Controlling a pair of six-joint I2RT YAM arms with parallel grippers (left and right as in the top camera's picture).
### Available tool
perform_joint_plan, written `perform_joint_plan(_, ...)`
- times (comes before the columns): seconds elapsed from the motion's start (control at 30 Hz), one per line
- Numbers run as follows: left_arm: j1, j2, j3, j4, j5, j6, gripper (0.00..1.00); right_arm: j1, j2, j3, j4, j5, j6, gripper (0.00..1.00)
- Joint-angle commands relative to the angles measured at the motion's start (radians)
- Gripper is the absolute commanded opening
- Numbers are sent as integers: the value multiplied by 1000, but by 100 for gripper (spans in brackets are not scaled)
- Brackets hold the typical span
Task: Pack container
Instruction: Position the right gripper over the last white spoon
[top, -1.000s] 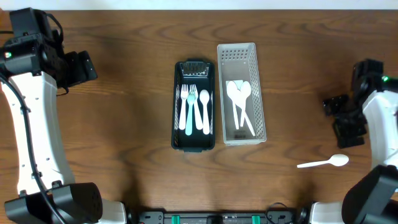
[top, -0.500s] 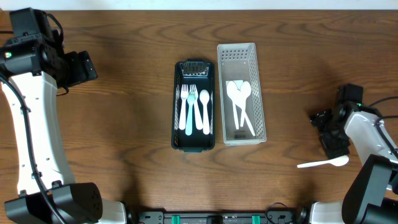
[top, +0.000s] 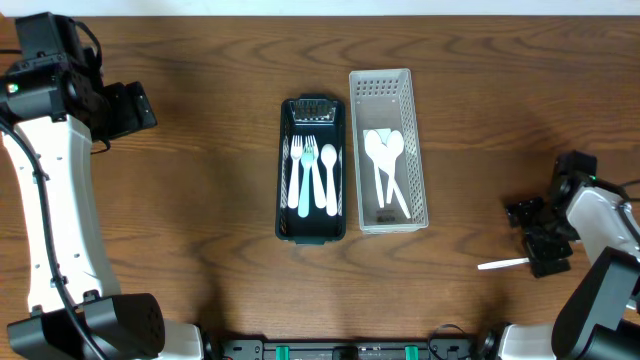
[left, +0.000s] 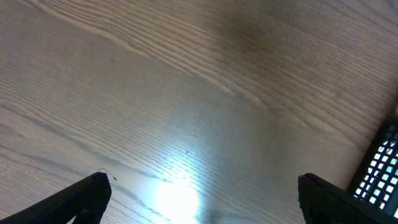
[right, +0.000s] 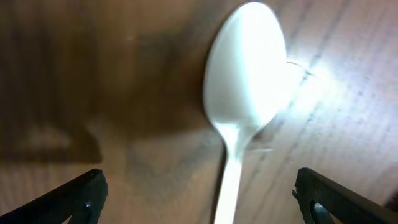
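1. The white spoon (right: 245, 81) is lying on the surface (top: 200, 220), well apart from the white basket (top: 381, 88).
2. The right claw (right: 199, 186), spread wide, is hovering over it; it should be straddling the handle squarely before pinching.
3. The left claw (left: 203, 190) is hanging spread, far off.

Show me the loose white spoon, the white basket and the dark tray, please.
loose white spoon (right: 245, 68), right wrist view, on its bowl.
white basket (top: 380, 100), overhead view, on its bare floor at the far end.
dark tray (top: 311, 228), overhead view, on its bare floor at the near end.
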Motion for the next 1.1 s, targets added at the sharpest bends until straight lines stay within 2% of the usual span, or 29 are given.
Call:
perform_joint_plan(0.0,2,11,-6,-3,-5,18,98,-27,2,-14,5,23,10,99)
perform_joint_plan(0.37,2,11,-6,-4,-5,18,98,-31,4,-142,220,32,-26,99)
perform_joint_plan(0.47,2,11,-6,-4,-5,17,98,-31,4,-158,249,18,-43,97)
perform_joint_plan(0.53,2,11,-6,-4,-5,18,98,-31,4,-165,249,14,-42,91)
perform_joint_plan(0.67,2,11,-6,-4,-5,18,98,-31,4,-180,249,10,-42,70)
perform_joint_plan(0.87,2,11,-6,-4,-5,17,98,-31,4,-190,224,6,-42,57)
perform_joint_plan(0.93,2,11,-6,-4,-5,17,98,-31,4,-190,220,-2,-42,47)
perform_joint_plan(1.0,2,11,-6,-4,-5,18,98,-31,4,-190,219,-10,-42,41)
perform_joint_plan(1.07,2,11,-6,-4,-5,18,98,-31,4,-190,219,-16,-42,27)
